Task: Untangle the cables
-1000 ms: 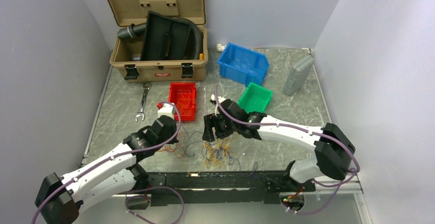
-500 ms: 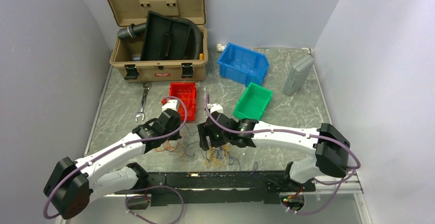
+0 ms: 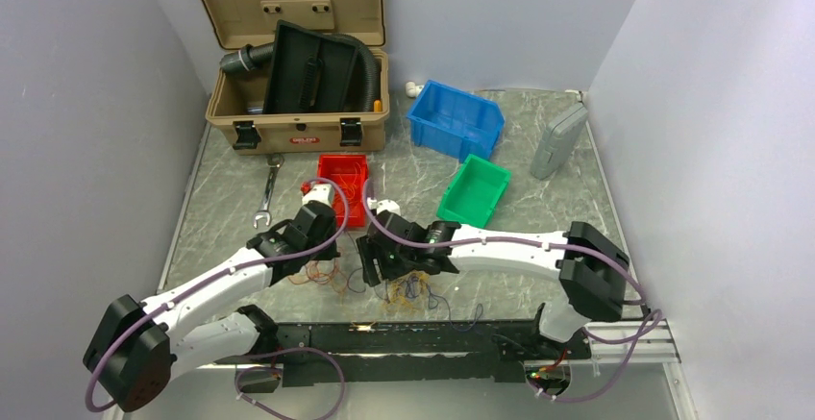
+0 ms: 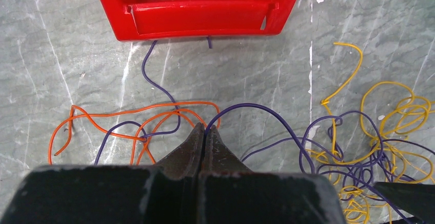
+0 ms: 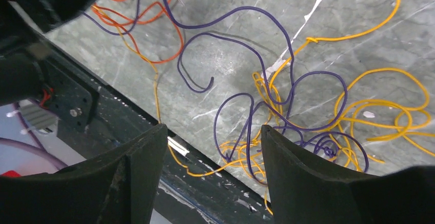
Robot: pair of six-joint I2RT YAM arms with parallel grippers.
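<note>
separation of the cables (image 5: 308,126) goes best one strand at a time: anchor one end, then draw the other outward, low over the table (image 4: 256,65) and slowly, so loops slide free rather than cinch. left fingers (image 4: 192,149) are clenched, tips set where a purple and an orange strand cross; whether either is pinched cannot be told. right fingers (image 5: 138,172) are released, grasping nothing, spread above the yellow-and-purple knot, which lies on the table mostly just beyond their tips.
</note>
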